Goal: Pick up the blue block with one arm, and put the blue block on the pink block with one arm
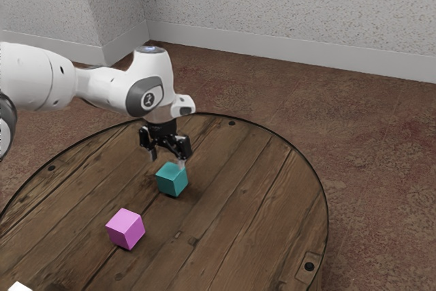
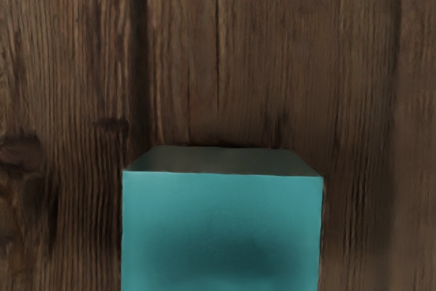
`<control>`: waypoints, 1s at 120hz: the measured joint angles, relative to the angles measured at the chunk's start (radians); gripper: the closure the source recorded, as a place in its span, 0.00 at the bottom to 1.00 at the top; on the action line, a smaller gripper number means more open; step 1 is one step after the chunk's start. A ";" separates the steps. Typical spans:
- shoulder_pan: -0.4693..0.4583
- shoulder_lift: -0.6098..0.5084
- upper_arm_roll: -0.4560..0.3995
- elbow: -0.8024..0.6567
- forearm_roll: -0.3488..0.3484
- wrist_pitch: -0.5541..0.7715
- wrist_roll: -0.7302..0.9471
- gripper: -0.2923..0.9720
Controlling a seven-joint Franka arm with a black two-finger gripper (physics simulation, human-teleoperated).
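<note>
Blue block (image 1: 172, 180) sits on a round wooden table (image 1: 259, 195) amid brown carpet (image 1: 368, 120), beneath open, empty jaws.

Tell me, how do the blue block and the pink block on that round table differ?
The blue block is a teal blue; the pink block is a pinkish violet. The blue block sits directly under the claw; the pink block stands apart with nothing over it. Both are similar-sized cubes resting flat on the wooden table.
</note>
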 joint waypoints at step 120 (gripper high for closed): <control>0.010 0.050 -0.008 -0.078 0.001 0.162 -0.021 0.41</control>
